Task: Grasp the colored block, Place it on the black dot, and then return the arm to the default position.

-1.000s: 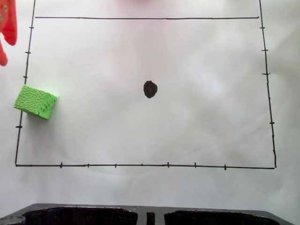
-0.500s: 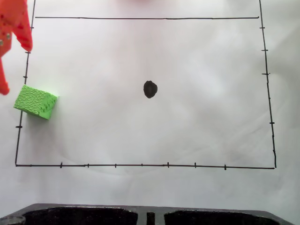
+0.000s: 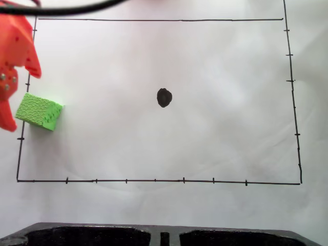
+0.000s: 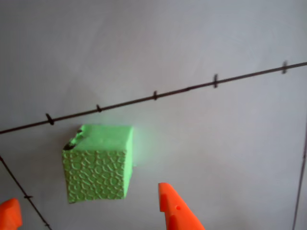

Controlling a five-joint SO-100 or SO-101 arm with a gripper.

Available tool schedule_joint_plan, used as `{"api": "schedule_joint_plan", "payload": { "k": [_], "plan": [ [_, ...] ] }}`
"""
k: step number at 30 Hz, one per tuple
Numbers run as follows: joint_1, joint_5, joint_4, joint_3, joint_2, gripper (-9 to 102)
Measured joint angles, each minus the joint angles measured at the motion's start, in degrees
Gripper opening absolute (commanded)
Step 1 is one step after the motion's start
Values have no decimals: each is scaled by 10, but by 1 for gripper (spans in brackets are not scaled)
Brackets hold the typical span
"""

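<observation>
While the arm (image 3: 13, 46) is hanging at the left edge of the fixed view, its gripper (image 3: 23, 100) is standing wide, one orange finger (image 3: 32, 64) pointing down just above the block (image 3: 39, 111) and the other (image 3: 6, 118) reaching down along the block's left side; whether either finger is touching the block cannot be told from there. In the wrist view the block (image 4: 99, 165) is sitting at lower left with clear gaps between it and the two fingertips, one (image 4: 175, 211) at bottom centre and one (image 4: 9, 215) in the bottom left corner; the gripper (image 4: 91, 213) is holding nothing. The block is lying on white paper (image 3: 169, 138) at mid-left of the fixed view, just inside the left border line (image 3: 28, 77); the dot (image 3: 164, 97) is sitting at the centre of the drawn rectangle, well apart from the block; a black cable (image 3: 77, 9) is crossing the upper left corner; a dark tray (image 3: 154, 234) is lining the bottom edge.
</observation>
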Motion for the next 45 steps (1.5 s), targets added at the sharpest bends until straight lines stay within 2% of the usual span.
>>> {"api": "schedule_joint_plan", "payload": {
  "k": [24,36,45],
  "plan": [
    [-16,-1,-10,-91,-134,39],
    [-14,-1,-12,-91,-147,23],
    [-11,-2,-4,-91,-147,18]
  ]
}}
